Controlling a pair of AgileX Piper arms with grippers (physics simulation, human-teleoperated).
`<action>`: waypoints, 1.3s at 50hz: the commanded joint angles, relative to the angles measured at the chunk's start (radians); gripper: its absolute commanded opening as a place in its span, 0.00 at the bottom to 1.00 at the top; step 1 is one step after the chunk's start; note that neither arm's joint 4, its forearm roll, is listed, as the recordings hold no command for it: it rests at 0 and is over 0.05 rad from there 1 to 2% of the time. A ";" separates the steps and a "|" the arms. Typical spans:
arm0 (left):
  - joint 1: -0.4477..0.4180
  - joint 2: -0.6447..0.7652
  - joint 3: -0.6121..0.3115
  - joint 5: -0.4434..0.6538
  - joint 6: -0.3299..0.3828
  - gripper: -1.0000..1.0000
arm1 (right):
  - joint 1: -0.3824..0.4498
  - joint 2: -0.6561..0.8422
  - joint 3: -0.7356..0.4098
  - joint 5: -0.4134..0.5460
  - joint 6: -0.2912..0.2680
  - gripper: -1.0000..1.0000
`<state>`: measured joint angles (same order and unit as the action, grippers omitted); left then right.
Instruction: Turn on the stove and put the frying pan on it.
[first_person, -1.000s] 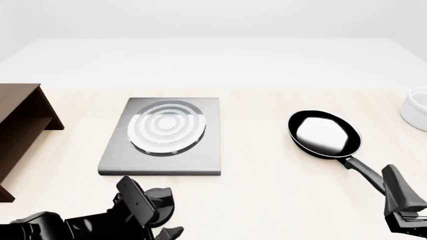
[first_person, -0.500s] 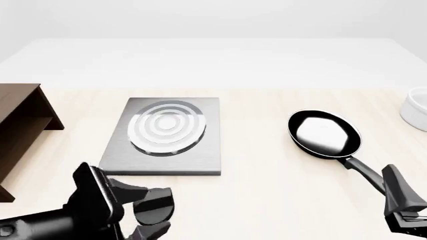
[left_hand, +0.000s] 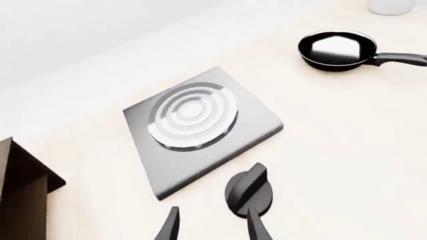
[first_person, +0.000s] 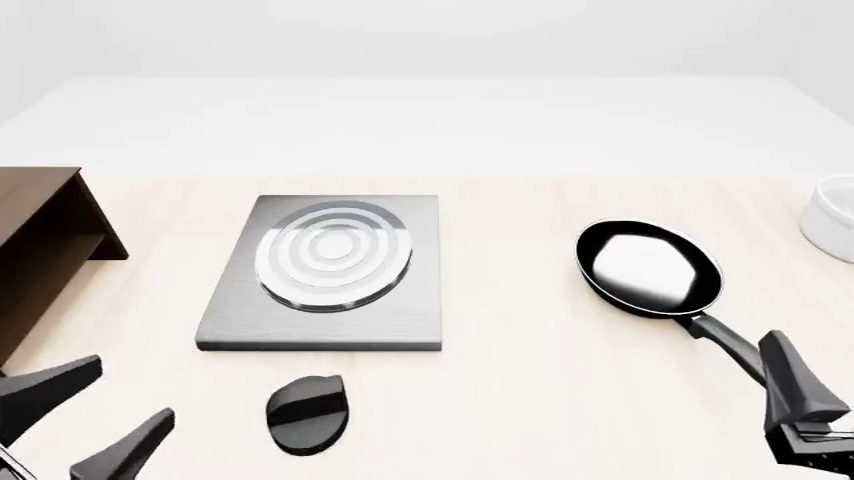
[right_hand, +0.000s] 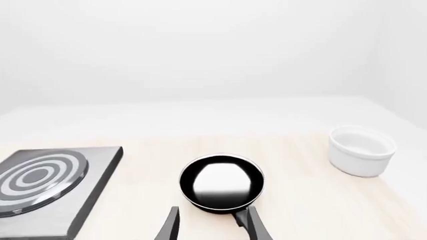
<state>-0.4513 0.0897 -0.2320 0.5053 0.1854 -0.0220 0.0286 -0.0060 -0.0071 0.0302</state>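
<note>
You have the stove (first_person: 322, 270) lying flat on the table, a square grey plate with concentric silver rings, nothing on it. Its black oval knob (first_person: 308, 414) sits apart, just in front of the plate's near edge. Your pan (first_person: 649, 267) rests upright well to the stove's right, round, black, glossy inside, handle (first_person: 722, 340) pointing toward the near right corner.
</note>
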 joint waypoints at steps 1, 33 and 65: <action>0.157 -0.090 0.130 -0.111 0.020 1.00 | 0.002 0.058 0.003 -0.035 -0.012 1.00; 0.386 -0.090 0.227 -0.343 0.065 1.00 | 0.104 0.578 -0.349 0.207 -0.059 1.00; 0.383 -0.090 0.231 -0.332 -0.099 1.00 | -0.013 0.790 -0.606 0.711 -0.240 1.00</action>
<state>-0.0643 0.0000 -0.0035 0.1713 0.1115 0.0086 0.7930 -0.5345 0.5576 -0.1438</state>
